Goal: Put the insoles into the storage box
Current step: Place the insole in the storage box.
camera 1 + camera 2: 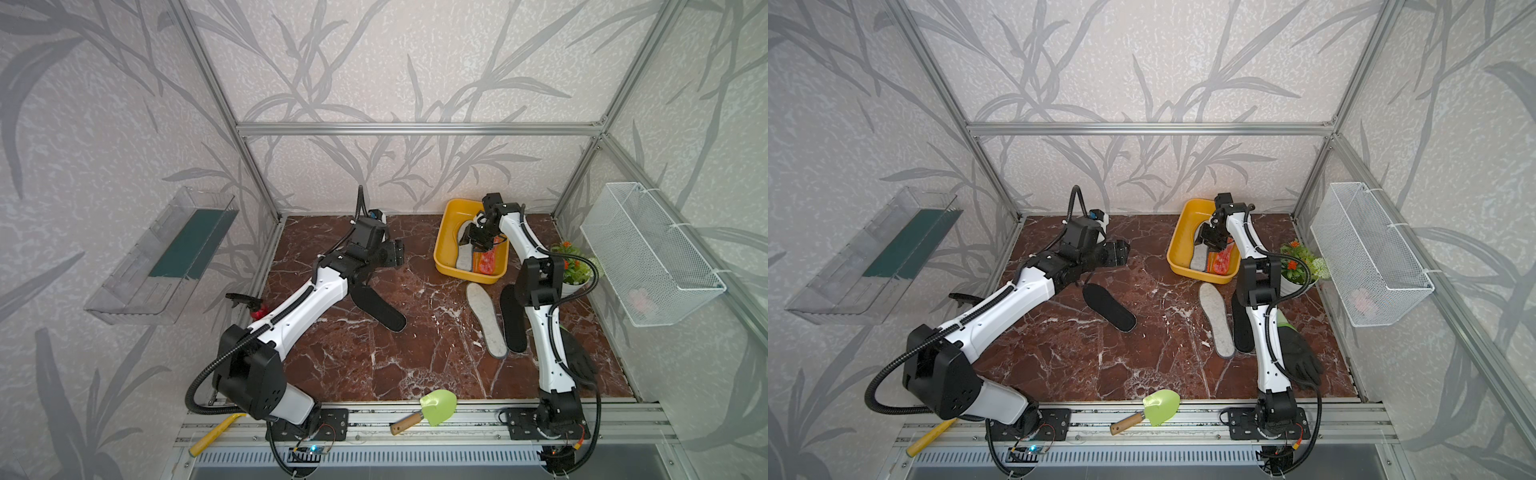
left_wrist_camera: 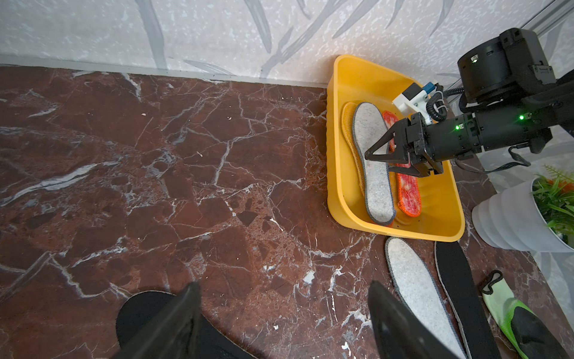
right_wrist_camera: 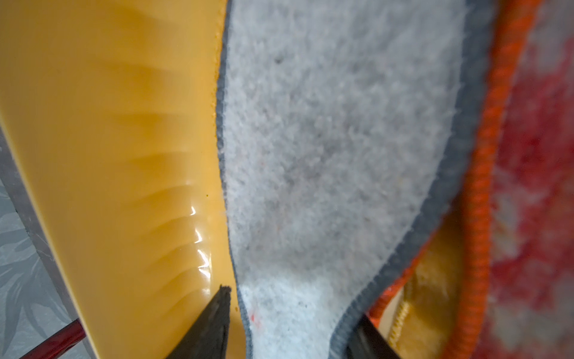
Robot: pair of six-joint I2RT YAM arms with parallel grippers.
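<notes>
The yellow storage box [image 1: 445, 237] [image 1: 1178, 239] [image 2: 441, 217] stands at the back right of the marble floor. Inside it lie a grey felt insole [image 2: 377, 192] [image 3: 335, 140], a red-white mottled insole [image 2: 410, 195] [image 3: 534, 155] and a yellow-orange insole [image 2: 348, 121]. My right gripper [image 1: 478, 241] [image 2: 377, 161] [image 3: 292, 307] hovers low in the box, open, its jaws either side of the grey insole's narrow part. On the floor near the box lie another grey insole [image 1: 486, 324] [image 2: 416, 292] and a black insole [image 1: 511, 320]. My left gripper [image 1: 397, 253] [image 2: 283, 284] is open and empty, beside a second black insole [image 1: 380, 309] [image 2: 136, 317].
A potted plant [image 1: 575, 266] stands right of the box, with a black and green glove [image 1: 1300, 357] in front of it. A white mesh basket [image 1: 648, 253] and a clear bin [image 1: 166, 257] hang on the side walls. A green trowel [image 1: 432, 409] lies on the front rail.
</notes>
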